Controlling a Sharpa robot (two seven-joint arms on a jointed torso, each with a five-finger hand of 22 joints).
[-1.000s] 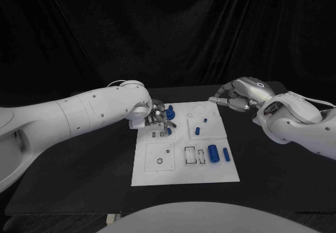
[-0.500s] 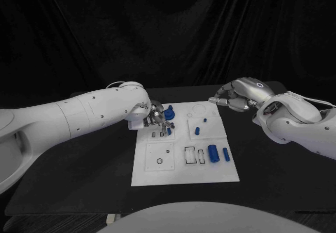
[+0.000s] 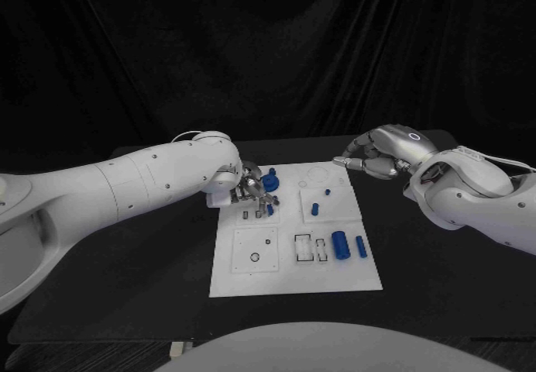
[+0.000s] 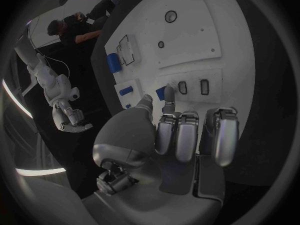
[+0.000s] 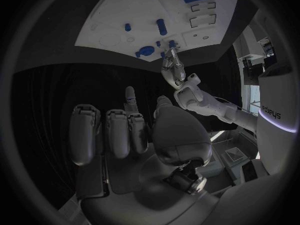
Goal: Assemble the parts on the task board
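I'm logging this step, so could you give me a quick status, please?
Left hand pinching a small blue part over the task board. Right hand curled, empty, off the board's far corner. Nothing in the way.

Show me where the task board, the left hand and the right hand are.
task board [image 3: 293,279]: head view, bare white near edge.
left hand [image 3: 250,192]: head view, middle of hand over the board.
right hand [image 3: 371,159]: head view, middle of curled hand.

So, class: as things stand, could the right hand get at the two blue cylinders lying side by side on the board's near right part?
Probably yes. The right hand hangs off the task board's far right corner, holding nothing, and the blue cylinders lie uncovered. The left hand works on the board's far left, out of the way.
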